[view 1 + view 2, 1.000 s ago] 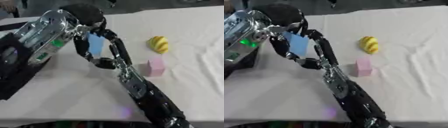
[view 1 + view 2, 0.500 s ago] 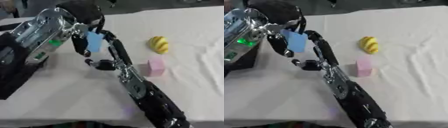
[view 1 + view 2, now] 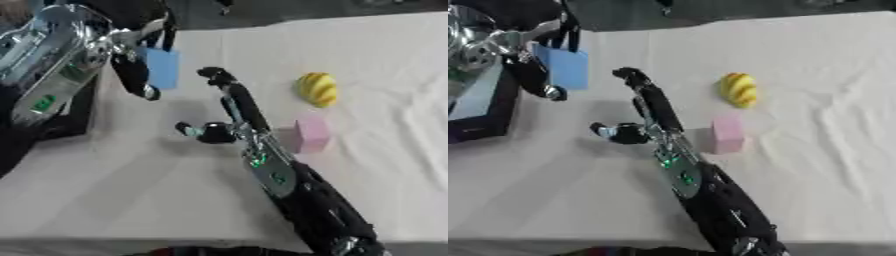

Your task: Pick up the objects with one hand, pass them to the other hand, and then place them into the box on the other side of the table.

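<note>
A flat blue block hangs above the table's left part, pinched by my left hand, whose fingers curl round it. My right hand stands just right of it, apart from the block, with fingers slightly bent and thumb spread, holding nothing. A yellow ridged object lies on the white cloth to the right. A pink block stands below it, next to my right forearm. The dark box sits at the table's left edge, partly hidden by my left arm.
The white tablecloth is wrinkled on the right side. My right forearm crosses the table's front middle. The table's far edge runs along the top.
My left hand has carried the blue block left and up, out of the right hand's fingers. The right hand has let go and now stands open, apart from it.
</note>
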Motion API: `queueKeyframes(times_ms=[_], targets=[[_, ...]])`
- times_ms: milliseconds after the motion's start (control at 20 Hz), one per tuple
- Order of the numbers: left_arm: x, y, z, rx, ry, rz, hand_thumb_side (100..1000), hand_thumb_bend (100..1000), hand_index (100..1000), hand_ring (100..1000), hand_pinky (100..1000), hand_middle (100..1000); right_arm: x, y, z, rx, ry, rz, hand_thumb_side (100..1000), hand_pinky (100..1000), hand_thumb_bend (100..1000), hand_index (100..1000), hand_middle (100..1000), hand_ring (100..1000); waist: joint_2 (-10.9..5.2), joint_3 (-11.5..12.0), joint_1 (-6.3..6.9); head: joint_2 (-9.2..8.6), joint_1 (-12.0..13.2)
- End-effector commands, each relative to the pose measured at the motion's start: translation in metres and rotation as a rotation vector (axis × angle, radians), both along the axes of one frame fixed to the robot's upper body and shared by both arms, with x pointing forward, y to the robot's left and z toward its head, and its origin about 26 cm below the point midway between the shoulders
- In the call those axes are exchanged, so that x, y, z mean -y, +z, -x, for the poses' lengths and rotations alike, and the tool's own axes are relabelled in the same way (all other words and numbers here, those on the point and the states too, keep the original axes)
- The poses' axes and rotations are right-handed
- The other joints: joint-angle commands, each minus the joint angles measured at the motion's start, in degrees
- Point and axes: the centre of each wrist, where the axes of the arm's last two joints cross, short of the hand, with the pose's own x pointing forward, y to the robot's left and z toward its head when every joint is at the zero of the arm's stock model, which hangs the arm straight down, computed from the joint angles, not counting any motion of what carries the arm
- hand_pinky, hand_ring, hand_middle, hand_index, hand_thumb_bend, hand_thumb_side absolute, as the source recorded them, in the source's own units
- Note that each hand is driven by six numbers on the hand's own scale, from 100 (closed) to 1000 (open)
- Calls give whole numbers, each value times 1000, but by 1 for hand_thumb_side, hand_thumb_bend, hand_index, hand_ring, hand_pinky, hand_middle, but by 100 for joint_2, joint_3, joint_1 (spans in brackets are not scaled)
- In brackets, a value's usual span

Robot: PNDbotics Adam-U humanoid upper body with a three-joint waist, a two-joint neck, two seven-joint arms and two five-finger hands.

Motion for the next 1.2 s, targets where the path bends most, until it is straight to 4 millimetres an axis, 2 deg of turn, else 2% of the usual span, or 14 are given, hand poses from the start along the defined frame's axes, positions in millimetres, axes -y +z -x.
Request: queueKeyframes(times_ms=[50,300,650,850,1000,1200], targets=[[-22,19,2,65,60,70,100,608,467,434,437,397,-3,15,-1,39,18,8,220,838,660,875,874,801,-36,-3,-10,-12,18],[-49,24,-3,76,152,118,100,608,463,429,429,390,-3,20,-1,51,30,12,222,838,659,873,872,800,-25,-8,-33,-31,122],[-97,23,-16,85,325,197,100,606,458,423,414,379,-3,29,0,73,39,12,223,837,668,858,868,797,-7,-16,-76,-156,523],[-128,17,-29,87,437,256,100,607,455,418,403,371,-3,35,0,84,41,-3,223,835,666,843,860,791,7,-22,-101,-242,709],[-146,11,-38,85,499,318,100,571,447,408,390,358,-4,39,1,92,42,-17,218,833,659,833,851,785,20,-25,-125,-283,809],[-165,3,-47,92,562,373,100,593,454,416,395,364,-5,46,3,104,51,-37,215,833,659,835,850,784,42,-36,-150,-331,911]])
